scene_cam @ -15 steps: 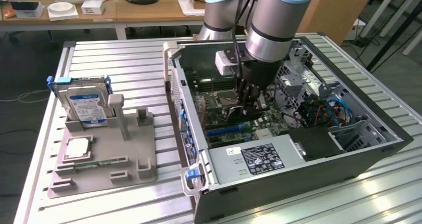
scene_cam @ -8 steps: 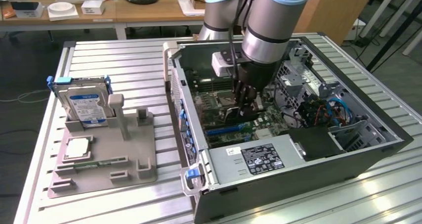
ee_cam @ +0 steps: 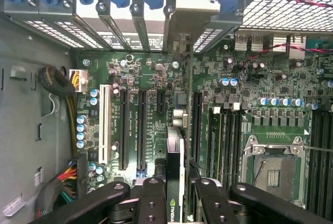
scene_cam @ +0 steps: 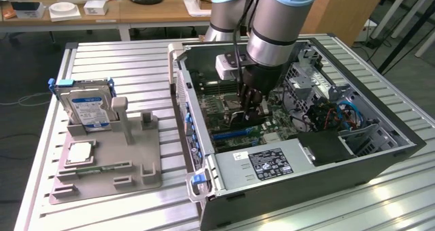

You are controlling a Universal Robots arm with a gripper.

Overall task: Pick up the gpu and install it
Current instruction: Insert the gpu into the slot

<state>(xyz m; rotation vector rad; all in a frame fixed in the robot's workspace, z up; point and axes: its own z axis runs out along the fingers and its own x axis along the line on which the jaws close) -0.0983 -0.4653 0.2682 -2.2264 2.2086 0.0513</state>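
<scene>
Gripping the gpu [ee_cam: 175,154] edge-on just above the motherboard [ee_cam: 151,78] inside the computer case [scene_cam: 367,162], the hand [scene_cam: 246,114] is mid-install; seating likely needs the card's edge aligned over a slot.

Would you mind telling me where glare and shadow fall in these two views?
Exterior view: strong glare streaks the ribbed table low on the exterior view's right, while the open computer case is shaded inside, around the gripper. Wrist view: the motherboard is evenly lit, without glare; the fingers clamping the gpu look dark.
</scene>
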